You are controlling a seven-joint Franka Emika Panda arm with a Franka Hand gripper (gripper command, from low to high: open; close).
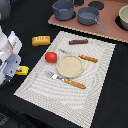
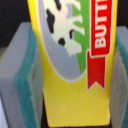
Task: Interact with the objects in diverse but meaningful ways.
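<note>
**Progress.** The end effector [image 2: 70, 85] is clamped on the butter bar [image 2: 75, 55]. In the wrist view, both teal-lined pads [image 2: 24, 80] press against the bar's yellow sides, with the label facing the camera. In the exterior view the bar [image 1: 22, 70] shows as a yellow patch at the left edge of the frame, under the arm and off the placemat [image 1: 100, 95]. I cannot tell whether it is lifted or resting on the table [image 1: 30, 17]. Judged from this, one interaction is under way: the bar is grasped but not placed anywhere. The other items look untouched.

**Other items.**
- The tomato [image 1: 50, 57] lies on the placemat, just left of the plate [image 1: 69, 66].
- The bread block [image 1: 41, 40] sits on the table, left of the placemat's upper left corner.
- The brown stick [image 1: 78, 42] lies near the placemat's top edge.
- A knife [image 1: 82, 58] and a fork [image 1: 67, 80] flank the plate.

**Containers.**
- The plate carries nothing.
- Two grey pots [image 1: 63, 9] [image 1: 88, 15] stand on the board [image 1: 107, 31] at upper right. Nothing shows inside either, though the picture is coarse.
- A further vessel is cut off at the right edge, and its contents are not determinable.
</note>
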